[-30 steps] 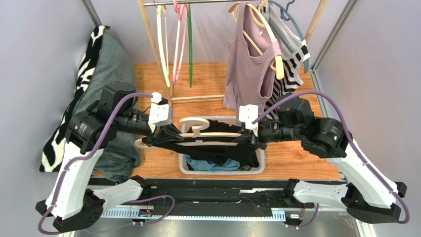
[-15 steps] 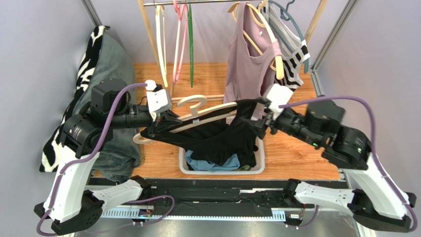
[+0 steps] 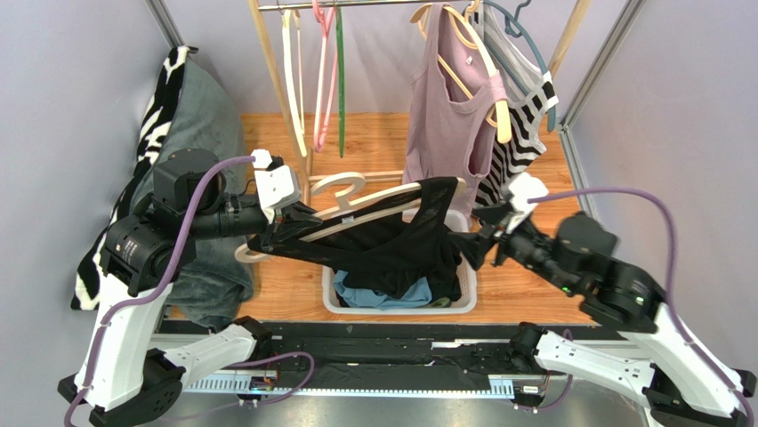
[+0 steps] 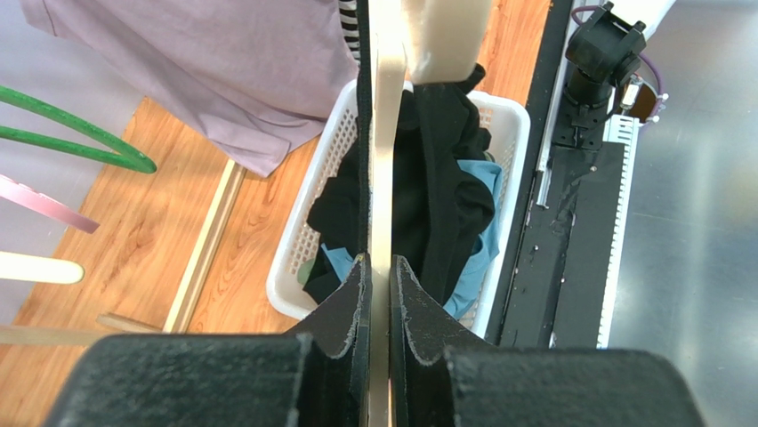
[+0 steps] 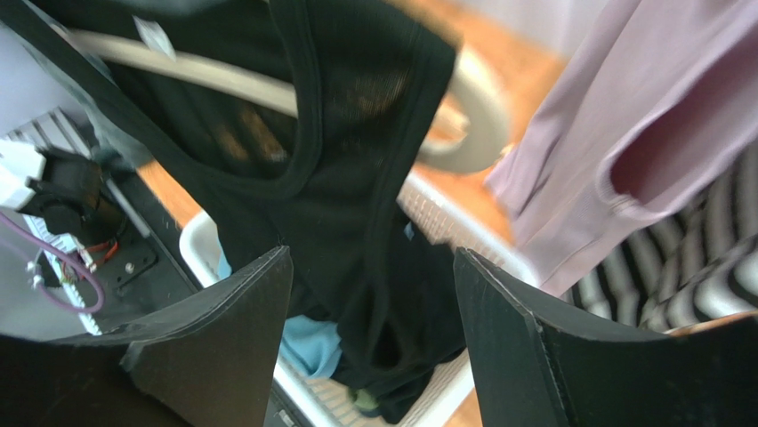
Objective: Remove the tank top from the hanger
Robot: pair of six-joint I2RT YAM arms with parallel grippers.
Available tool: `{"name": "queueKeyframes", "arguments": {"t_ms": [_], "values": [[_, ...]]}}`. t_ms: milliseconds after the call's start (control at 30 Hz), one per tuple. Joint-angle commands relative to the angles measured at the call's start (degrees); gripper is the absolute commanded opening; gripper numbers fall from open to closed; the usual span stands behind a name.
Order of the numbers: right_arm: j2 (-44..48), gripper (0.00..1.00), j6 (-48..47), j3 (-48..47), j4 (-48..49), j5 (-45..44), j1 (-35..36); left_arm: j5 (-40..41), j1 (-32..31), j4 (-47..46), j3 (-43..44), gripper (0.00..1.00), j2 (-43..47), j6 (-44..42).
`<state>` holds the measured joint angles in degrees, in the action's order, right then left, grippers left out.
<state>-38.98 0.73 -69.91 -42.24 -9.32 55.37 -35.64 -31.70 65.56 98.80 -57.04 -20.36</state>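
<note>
A black tank top hangs on a cream hanger that slants up to the right over the white basket. Its lower folds drop into the basket. My left gripper is shut on the hanger's left end; in the left wrist view the jaws pinch the thin cream bar, with the black cloth beyond. My right gripper stands open just right of the tank top. In the right wrist view its fingers are wide apart with nothing between them, and the black cloth and the hanger lie ahead.
A mauve top and a striped garment hang from the rack behind. Empty hangers hang at the rack's left. A zebra-and-grey pile leans on the left wall. Blue clothing lies in the basket.
My right gripper opened, let go of the hanger's right end and drew back to the right. The hanger went from level to slanted, with its right end higher.
</note>
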Motion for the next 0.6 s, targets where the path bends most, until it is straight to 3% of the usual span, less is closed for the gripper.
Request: {"name": "queueKeyframes", "arguments": {"t_ms": [0, 167, 433, 567], "values": [[-0.4, 0.7, 7.79, 5.2, 6.98, -0.7, 0.26, -0.84, 0.68, -2.1, 0.6, 0.0, 0.87, 1.11], [1.98, 0.63, 9.99, 10.49, 17.26, 0.09, 0.26, -1.45, 0.94, -1.84, 0.34, 0.0, 1.58, 0.67], [-0.39, 0.44, 12.45, 11.64, 21.06, -0.08, 0.26, -2.16, 0.94, -1.84, -0.02, 0.0, 1.84, 0.67], [-1.01, 0.43, 12.1, 11.55, 22.98, 0.44, 0.35, -2.42, 0.94, -1.84, -0.54, 0.0, 2.01, 0.67]]}}
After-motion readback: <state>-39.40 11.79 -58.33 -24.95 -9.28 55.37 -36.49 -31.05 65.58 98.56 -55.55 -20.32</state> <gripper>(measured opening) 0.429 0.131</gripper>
